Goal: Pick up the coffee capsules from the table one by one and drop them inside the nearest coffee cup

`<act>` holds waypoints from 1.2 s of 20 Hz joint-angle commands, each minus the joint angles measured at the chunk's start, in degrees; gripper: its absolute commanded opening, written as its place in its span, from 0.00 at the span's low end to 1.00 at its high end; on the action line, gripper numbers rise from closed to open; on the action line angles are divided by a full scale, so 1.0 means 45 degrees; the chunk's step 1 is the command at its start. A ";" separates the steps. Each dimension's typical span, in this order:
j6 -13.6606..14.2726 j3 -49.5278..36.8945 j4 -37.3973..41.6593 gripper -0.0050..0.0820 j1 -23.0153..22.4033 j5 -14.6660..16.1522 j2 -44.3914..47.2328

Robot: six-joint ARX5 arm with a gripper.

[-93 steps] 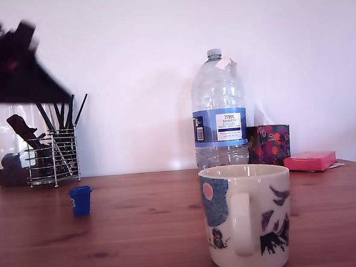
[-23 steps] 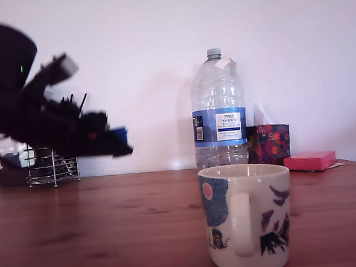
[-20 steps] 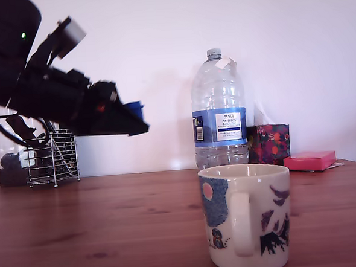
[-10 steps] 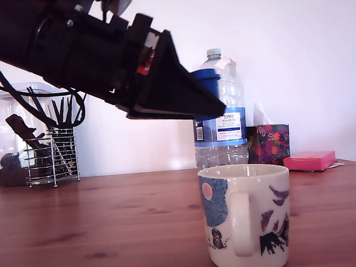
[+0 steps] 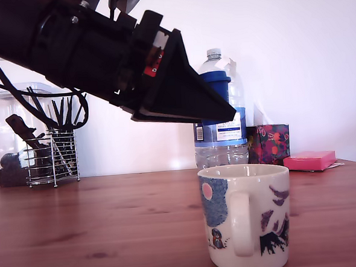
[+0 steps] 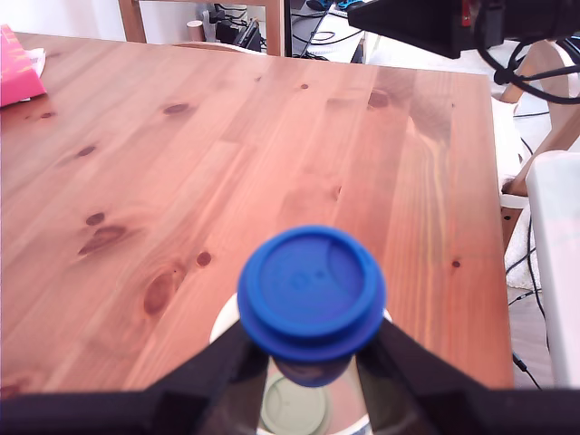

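Note:
My gripper [image 5: 222, 104] is shut on the dark blue coffee capsule [image 5: 216, 83] and holds it in the air just above the coffee cup [image 5: 246, 217], a cream mug with blue and purple bird patterns near the front of the wooden table [image 5: 111, 234]. In the wrist view the blue capsule [image 6: 311, 294] sits top-up between my black fingers [image 6: 222, 362], directly over the mug's white rim [image 6: 223, 328]. A pale sage green capsule [image 6: 294, 410] lies inside the mug beneath it.
A large clear water bottle [image 5: 231, 139] stands behind the mug. A wire utensil holder [image 5: 52, 156] is at the back on the exterior view's left; a floral box [image 5: 269, 143] and pink box [image 5: 309, 160] at the right. A black device [image 6: 453, 23] overhangs the table's far edge.
The blue capsule has left the table on the exterior view's left. My arm carried it up and rightward, and it now hangs over the mug.

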 commanded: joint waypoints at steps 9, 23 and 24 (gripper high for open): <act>0.0340 -0.0087 0.0782 0.63 -0.0121 0.0024 0.0151; 0.0316 -0.0073 0.0763 0.40 -0.0126 0.0024 0.0117; 0.0306 -0.0058 0.0767 0.23 -0.0126 0.0029 0.0112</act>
